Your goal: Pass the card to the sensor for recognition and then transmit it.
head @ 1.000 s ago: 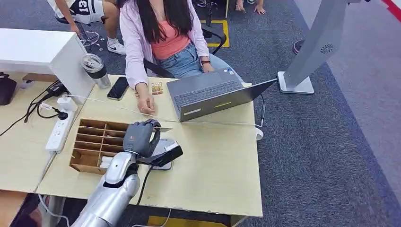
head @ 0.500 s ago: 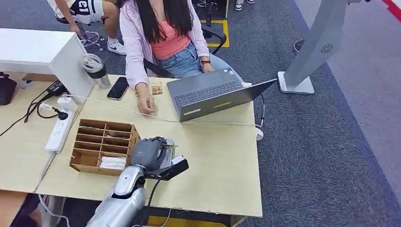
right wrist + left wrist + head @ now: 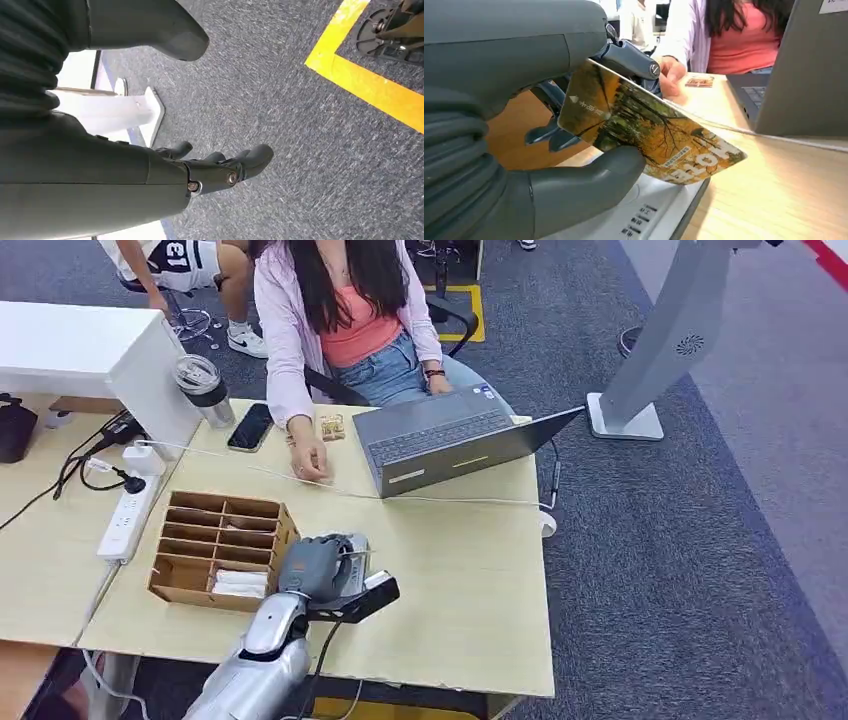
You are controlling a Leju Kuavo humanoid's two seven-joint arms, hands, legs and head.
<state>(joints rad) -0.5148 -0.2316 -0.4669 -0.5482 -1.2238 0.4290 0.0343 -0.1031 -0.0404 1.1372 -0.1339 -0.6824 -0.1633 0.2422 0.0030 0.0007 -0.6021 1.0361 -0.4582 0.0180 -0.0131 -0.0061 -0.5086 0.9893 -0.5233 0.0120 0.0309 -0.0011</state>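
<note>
Left hand (image 3: 318, 568) sits low and centre-left in the head view, over the white sensor (image 3: 352, 562) on the worktop (image 3: 470, 580); thumb under and fingers (image 3: 629, 57) over the card (image 3: 649, 132), pinching it; card tilted, autumn-tree print, its free end just above the sensor's top face, contact not clear. Wooden divider box (image 3: 220, 545) just left of the hand; power strip (image 3: 125, 518) further left. Open laptop (image 3: 450, 440) above centre; a person (image 3: 340, 310) seated behind it, one hand (image 3: 308, 460) on the worktop. Right hand (image 3: 220, 167) hangs over grey carpet (image 3: 300, 150), fingers loosely apart, holding nothing.
</note>
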